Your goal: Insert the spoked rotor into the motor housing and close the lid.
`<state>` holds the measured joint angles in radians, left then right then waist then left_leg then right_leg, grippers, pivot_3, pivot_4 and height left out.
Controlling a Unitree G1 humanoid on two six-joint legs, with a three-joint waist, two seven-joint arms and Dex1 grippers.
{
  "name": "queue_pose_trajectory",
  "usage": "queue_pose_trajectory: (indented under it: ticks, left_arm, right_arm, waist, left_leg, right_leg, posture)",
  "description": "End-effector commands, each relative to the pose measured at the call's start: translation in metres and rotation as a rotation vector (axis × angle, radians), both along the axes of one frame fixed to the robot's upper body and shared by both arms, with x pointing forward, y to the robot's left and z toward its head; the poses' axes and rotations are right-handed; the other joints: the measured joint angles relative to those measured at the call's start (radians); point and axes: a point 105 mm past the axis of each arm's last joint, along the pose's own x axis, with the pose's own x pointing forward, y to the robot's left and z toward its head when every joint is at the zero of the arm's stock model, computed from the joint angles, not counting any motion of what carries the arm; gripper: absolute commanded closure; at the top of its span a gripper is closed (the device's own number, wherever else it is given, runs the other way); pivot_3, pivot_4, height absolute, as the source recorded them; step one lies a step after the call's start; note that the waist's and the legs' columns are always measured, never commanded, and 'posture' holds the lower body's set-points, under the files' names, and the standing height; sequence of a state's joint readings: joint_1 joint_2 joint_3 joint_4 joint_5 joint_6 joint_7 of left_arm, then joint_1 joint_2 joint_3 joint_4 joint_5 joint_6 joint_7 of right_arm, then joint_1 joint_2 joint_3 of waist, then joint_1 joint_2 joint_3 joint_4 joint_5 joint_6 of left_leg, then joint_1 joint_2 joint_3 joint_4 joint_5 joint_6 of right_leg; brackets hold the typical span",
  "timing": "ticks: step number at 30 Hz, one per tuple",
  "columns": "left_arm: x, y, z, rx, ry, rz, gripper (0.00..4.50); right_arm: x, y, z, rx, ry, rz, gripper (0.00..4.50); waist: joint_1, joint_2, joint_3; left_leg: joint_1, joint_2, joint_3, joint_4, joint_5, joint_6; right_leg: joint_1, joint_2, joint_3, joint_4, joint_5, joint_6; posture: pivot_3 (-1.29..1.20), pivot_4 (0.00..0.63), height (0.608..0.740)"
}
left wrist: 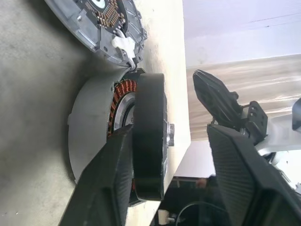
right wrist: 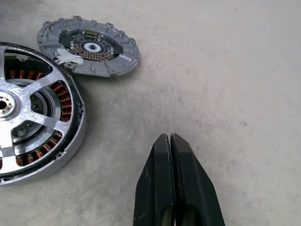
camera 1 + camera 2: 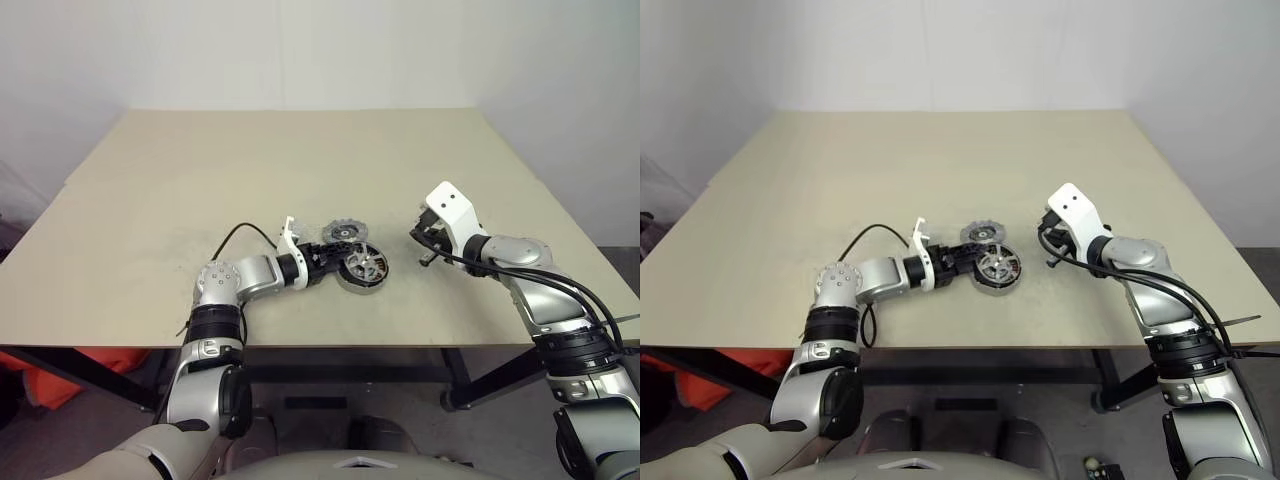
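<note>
now round silver motor housing [image 2: 37, 117] shows copper windings.

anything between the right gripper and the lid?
Nothing visible. The right gripper, shut, hovers over bare table, and open surface runs from it to the lid. The motor housing, with the spoked rotor in it, sits beside the lid, off that line. The left gripper is at the housing.

No legible text, label, brand, number or sign appears on any surface in these views.
</note>
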<state>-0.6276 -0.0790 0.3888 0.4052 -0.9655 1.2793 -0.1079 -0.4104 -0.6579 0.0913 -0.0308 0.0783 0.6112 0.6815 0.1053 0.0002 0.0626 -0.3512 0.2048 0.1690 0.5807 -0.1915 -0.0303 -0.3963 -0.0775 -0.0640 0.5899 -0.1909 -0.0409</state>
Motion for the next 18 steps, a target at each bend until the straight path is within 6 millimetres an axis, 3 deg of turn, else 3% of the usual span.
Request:
queue_pose_trajectory:
  ticks: [1, 10, 18]
  left_arm:
    - [0.002, 0.005, 0.008, 0.003, -0.04, 0.007, 2.1]
    - [0.006, 0.021, 0.024, 0.017, -0.134, 0.051, 2.1]
    - [0.007, 0.043, 0.047, 0.051, -0.297, 0.129, 2.1]
  right_arm:
    - [0.004, 0.003, 0.015, 0.0, -0.057, 0.012, 4.5]
    - [0.005, 0.015, 0.021, 0.046, -0.074, 0.05, 4.5]
    - [-0.009, 0.045, 0.023, 0.143, -0.054, 0.171, 4.5]
  waist:
    - [-0.001, 0.0, 0.0]
    - [-0.002, 0.0, 0.0]
    - [-0.003, 0.0, 0.0]
  left_leg:
    - [0.0, 0.0, 0.0, 0.0, 0.0, 0.0]
    - [-0.001, 0.0, 0.0, 0.0, 0.0, 0.0]
    - [-0.001, 0.001, 0.0, 0.0, 0.0, 0.0]
  right_leg:
    - [0.0, 0.0, 0.0, 0.0, -0.002, 0.003]
    - [-0.001, 0.0, 0.0, 0.0, 0.002, -0.003]
    - [-0.001, 0.0, 0.0, 0.0, 0.002, -0.003]
  posture:
    - [0.0, 0.0, 0.74]
    - [0.0, 0.0, 0.74]
    - [0.0, 0.0, 0.74]
